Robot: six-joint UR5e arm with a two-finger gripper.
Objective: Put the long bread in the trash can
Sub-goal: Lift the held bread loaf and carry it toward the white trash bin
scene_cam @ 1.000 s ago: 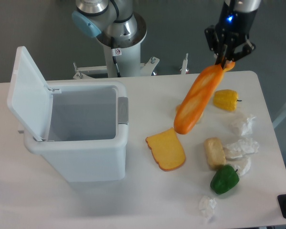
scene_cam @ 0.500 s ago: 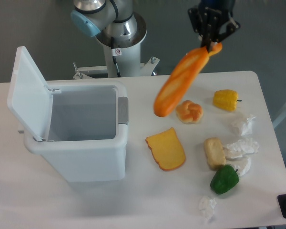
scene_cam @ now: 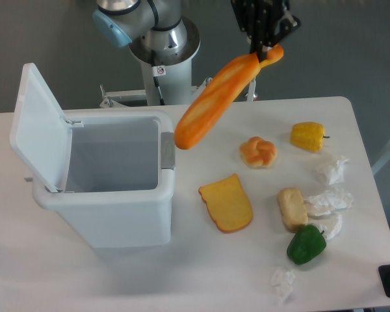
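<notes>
Orange and slim, the long bread hangs in the air, pinched at its upper right end by the gripper, whose fingers are closed on that tip. The loaf slopes down to the left. Its lower end sits just beside the right rim of the trash can, near the grey latch, and is not yet over the opening.

The trash can lid stands raised on the left side, so the inside is open to receive the loaf.

Task status, as judged from this view:
- Done: the loaf is grasped and lifted clear of the table.
- Left: carry it further left until it is over the opening, then release.

Because the loaf is long and tilted, its low end may catch the rim unless it passes above it.

Other foods lie on the table to the right: a knotted roll, a toast slice, a yellow pepper and a green pepper.
</notes>
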